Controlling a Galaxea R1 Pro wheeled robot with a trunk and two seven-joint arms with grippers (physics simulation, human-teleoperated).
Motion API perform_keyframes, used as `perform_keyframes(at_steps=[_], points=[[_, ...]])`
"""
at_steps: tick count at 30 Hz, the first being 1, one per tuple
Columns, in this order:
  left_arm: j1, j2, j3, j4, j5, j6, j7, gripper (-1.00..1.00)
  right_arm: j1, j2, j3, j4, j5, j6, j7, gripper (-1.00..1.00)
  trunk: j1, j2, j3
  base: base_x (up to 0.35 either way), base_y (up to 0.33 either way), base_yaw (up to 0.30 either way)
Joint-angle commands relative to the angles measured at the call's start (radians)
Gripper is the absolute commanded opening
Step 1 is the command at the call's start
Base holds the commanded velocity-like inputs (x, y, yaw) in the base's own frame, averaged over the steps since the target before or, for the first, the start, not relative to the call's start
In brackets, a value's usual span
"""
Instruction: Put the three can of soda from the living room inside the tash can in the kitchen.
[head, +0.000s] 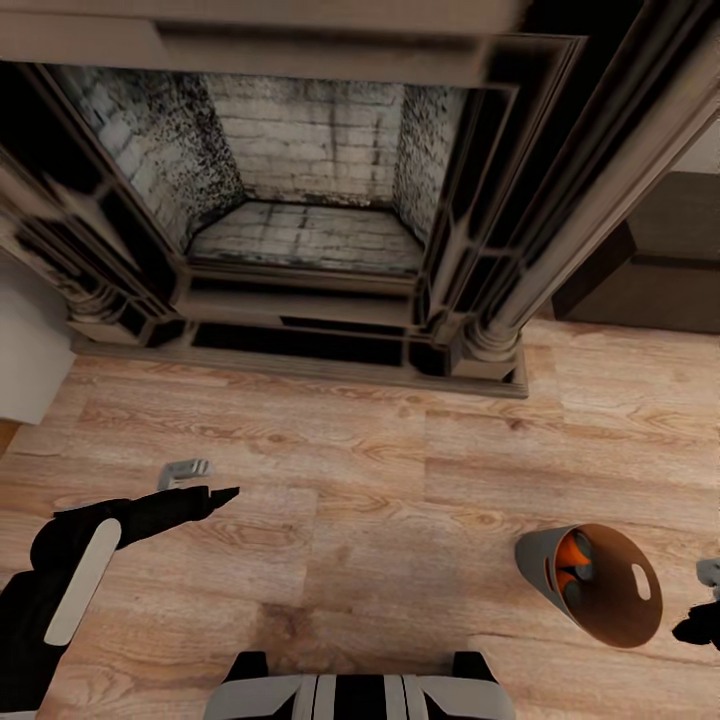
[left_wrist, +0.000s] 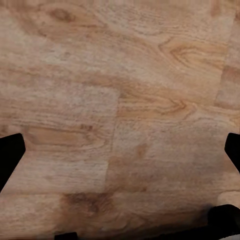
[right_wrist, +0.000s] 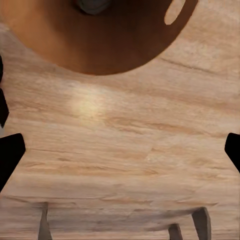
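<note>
Oddly, the pale tapered tash can (head: 545, 560) (brown inside) holds orange cans (head: 572, 548); both tools spread.

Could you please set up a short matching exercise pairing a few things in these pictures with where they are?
Things:
1. trash can
2. orange cans
3. fireplace
4. left gripper

Places:
A. inside the bin
B. over bare wood floor at the head view's left
C. across the far side of the floor
D. on the floor at the head view's right

Pairs: 1-D, 2-A, 3-C, 4-B
</note>
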Motion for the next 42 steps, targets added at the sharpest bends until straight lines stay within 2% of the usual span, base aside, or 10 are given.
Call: perform_keyframes(at_steps=[1,3,11,12,18,27,32,35,40,42], points=[[0.000,-0.015,-0.003,0.004,-0.001,-0.006,0.035,1.00,0.057,0.037,-0.032,-0.072,0.003,-0.012,-0.001,1.00,-0.004,0.007,0.003,0.000,0.000,0.000],[0.001,-0.032,-0.015,0.013,-0.003,-0.012,0.070,1.00,0.129,0.073,-0.061,-0.157,0.004,-0.023,-0.001,1.00,-0.012,0.021,0.010,0.000,0.000,0.000],[0.000,-0.049,-0.066,0.065,-0.006,-0.018,0.104,1.00,0.258,0.130,-0.101,-0.262,0.006,-0.037,-0.008,1.00,-0.042,0.077,0.035,0.000,0.000,0.000],[0.000,-0.051,-0.073,0.094,-0.008,-0.027,0.108,1.00,0.290,0.155,-0.161,-0.279,0.005,-0.076,-0.009,1.00,-0.046,0.084,0.038,0.000,0.000,0.000],[0.000,-0.051,-0.094,0.194,-0.008,-0.082,0.123,1.00,0.317,0.181,-0.283,-0.288,0.005,-0.212,0.000,1.00,-0.069,0.126,0.057,0.000,0.000,0.000],[0.003,-0.050,-0.197,0.380,-0.005,-0.287,0.198,1.00,0.430,0.202,-0.335,-0.291,0.006,-0.357,0.003,1.00,-0.104,0.189,0.085,0.000,0.000,0.000],[0.014,-0.050,-0.274,0.428,-0.002,-0.360,0.352,1.00,0.466,0.270,-0.369,-0.288,0.006,-0.442,-0.002,1.00,-0.123,0.224,0.100,0.000,0.000,0.000],[0.017,-0.048,-0.287,0.467,0.000,-0.401,0.360,1.00,0.469,0.302,-0.375,-0.283,0.007,-0.467,-0.005,1.00,-0.134,0.245,0.110,0.000,0.000,0.000],[0.019,-0.049,-0.301,0.710,-0.005,-0.546,0.331,1.00,0.472,0.435,-0.384,-0.252,0.045,-0.593,-0.098,1.00,-0.153,0.280,0.125,0.000,0.000,0.000],[0.019,-0.049,-0.301,0.748,-0.005,-0.577,0.328,1.00,0.472,0.453,-0.387,-0.237,0.051,-0.617,-0.122,1.00,-0.161,0.294,0.132,0.000,0.000,0.000]])
